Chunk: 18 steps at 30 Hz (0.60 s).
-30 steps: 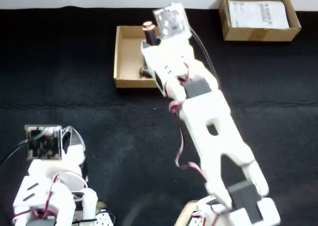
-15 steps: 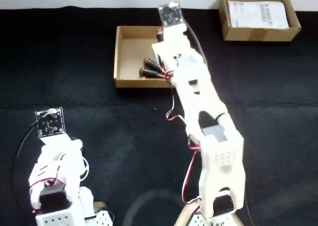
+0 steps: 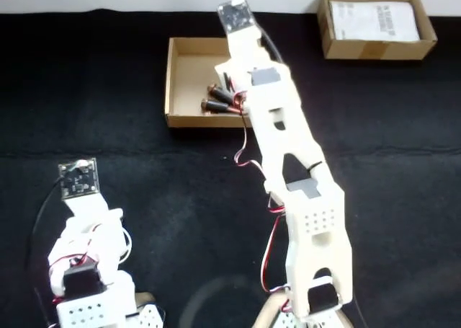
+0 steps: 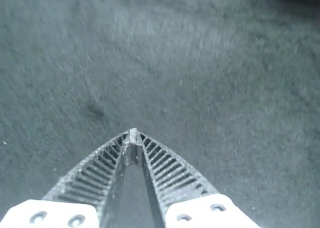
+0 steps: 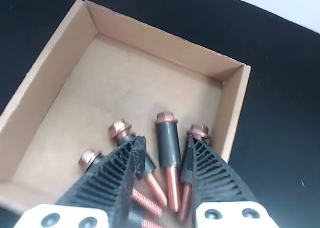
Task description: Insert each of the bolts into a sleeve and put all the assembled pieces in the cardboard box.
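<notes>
**FIVE PIECES IN BOX; BOTH GRIPPERS EMPTY**

Left side: the left gripper [image 4: 132,137] hangs over bare black cloth [image 3: 144,176], with its arm folded back near its base. Its fingers [image 4: 107,163] are pressed together tip to tip, with nothing between them.

Centre: the cardboard box [image 3: 171,83] sits at the far side of the cloth. Five assembled pieces [image 5: 167,133] lie on its floor, bunched toward one wall with their heads pointing roughly the same way. One is partly hidden behind a finger.

Above them, the right gripper [image 5: 165,138] is moderately parted, straddling the middle piece and gripping nothing.

Far right: a second box [image 3: 374,25] holds a white sheet, well apart from the work.

Handling assessment: the pieces are judged light, rigid and smooth. Their round bodies are liable to roll, and a sleeve [image 5: 168,148] may slide along its bolt [image 5: 172,188]. Any hold is best taken across the dark sleeve at mid-length, not on the threaded shank.
</notes>
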Each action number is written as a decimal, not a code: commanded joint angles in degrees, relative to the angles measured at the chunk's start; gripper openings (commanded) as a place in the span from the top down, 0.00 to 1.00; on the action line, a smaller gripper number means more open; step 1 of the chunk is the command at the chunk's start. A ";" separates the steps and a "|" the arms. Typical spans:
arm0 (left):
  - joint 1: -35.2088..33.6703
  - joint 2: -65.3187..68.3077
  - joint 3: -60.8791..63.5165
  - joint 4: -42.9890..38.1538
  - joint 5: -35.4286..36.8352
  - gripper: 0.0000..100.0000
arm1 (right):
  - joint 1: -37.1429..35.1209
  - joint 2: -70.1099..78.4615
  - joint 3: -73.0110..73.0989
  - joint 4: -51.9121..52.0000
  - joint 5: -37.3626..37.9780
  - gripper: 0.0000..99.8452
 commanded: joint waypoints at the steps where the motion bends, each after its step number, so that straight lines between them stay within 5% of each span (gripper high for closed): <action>1: -0.66 -0.31 1.54 -0.62 -0.18 0.99 | -0.04 -5.49 -10.33 12.79 -0.26 0.88; 12: -0.31 -0.31 3.03 -0.88 0.00 0.99 | -5.23 -19.12 -36.79 45.58 -0.09 0.88; 18: -0.22 -0.31 3.47 -0.88 0.00 0.99 | -5.67 -27.65 -44.44 47.60 -0.18 0.88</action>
